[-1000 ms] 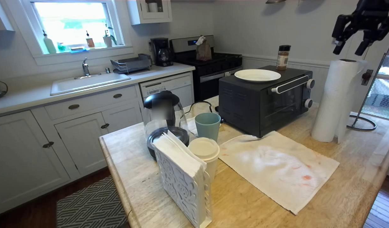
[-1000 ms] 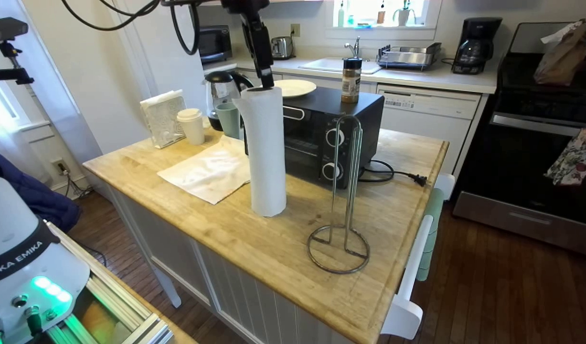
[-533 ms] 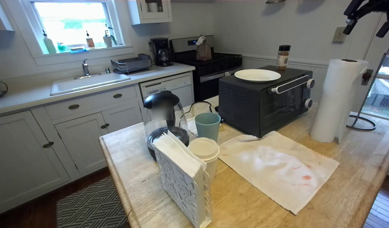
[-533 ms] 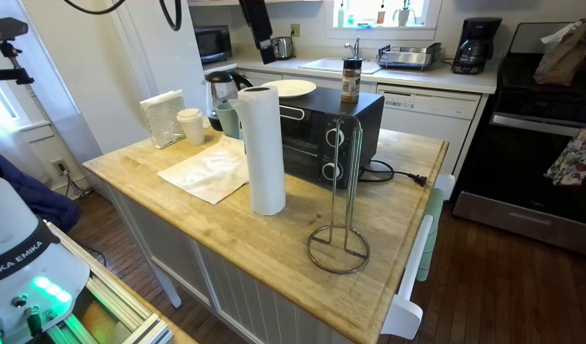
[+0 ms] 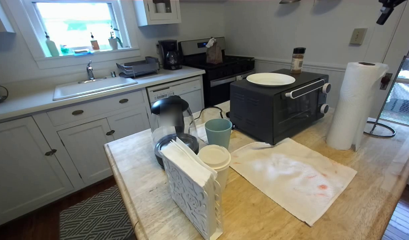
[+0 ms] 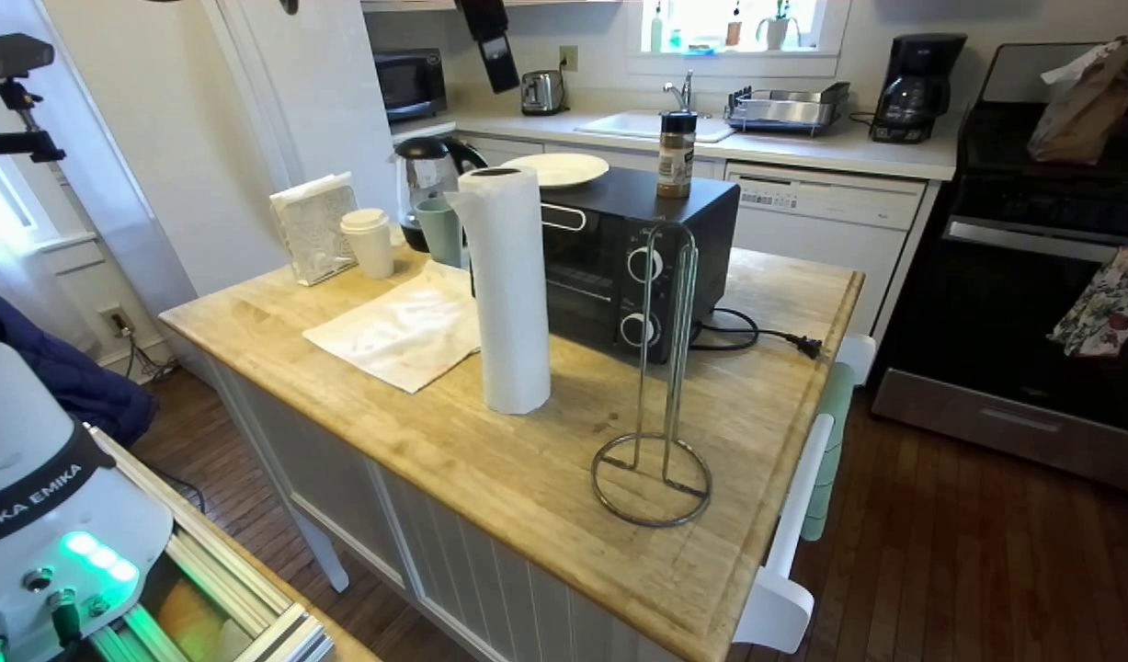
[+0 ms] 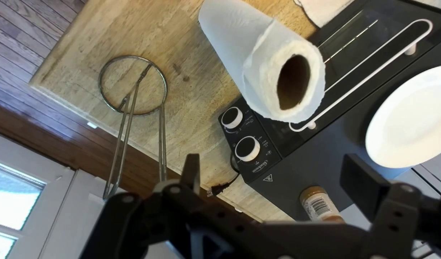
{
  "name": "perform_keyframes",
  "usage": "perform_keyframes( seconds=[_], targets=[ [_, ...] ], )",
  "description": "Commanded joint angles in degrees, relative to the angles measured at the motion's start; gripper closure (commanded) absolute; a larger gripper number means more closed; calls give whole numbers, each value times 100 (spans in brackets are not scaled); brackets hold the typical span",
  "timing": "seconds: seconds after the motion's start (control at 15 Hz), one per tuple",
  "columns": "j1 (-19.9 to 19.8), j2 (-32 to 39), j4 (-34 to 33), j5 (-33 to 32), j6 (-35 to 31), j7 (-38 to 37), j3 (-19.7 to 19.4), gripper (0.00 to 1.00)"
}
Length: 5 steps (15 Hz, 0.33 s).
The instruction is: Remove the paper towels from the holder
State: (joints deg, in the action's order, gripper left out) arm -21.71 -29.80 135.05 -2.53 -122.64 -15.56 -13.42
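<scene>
The white paper towel roll (image 5: 356, 106) stands upright on the wooden table, off its holder. It also stands there in the other outside picture (image 6: 510, 294) and shows its open cardboard core in the wrist view (image 7: 278, 79). The wire holder (image 6: 651, 478) stands bare beside the roll; it also shows in the wrist view (image 7: 132, 86) and partly at the right edge of an exterior view (image 5: 379, 130). My gripper (image 7: 270, 165) is open and empty, its fingers wide apart. In both exterior views it hangs above the roll, apart from it, mostly cut off by the top edge (image 6: 495, 60).
A black toaster oven (image 6: 609, 276) stands behind the roll, with a white plate (image 5: 271, 79) and a spice jar (image 5: 297, 60) on top. A stained cloth (image 5: 294, 176), a lidded cup (image 5: 215, 156), a green cup (image 5: 218, 131), a kettle (image 5: 174, 130) and a napkin stand (image 5: 191, 193) are on the table.
My gripper has risen away from the top of the roll, until mostly out of the exterior views. The roll rocked slightly and stands upright. The holder has not moved.
</scene>
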Motion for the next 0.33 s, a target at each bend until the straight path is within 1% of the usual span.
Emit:
perform_keyframes(
  seconds=[0.0, 0.27],
  targets=[
    [-20, -28, -20, 6, 37, 31, 4, 0],
    [-26, -70, -20, 4, 66, 42, 2, 0]
  ],
)
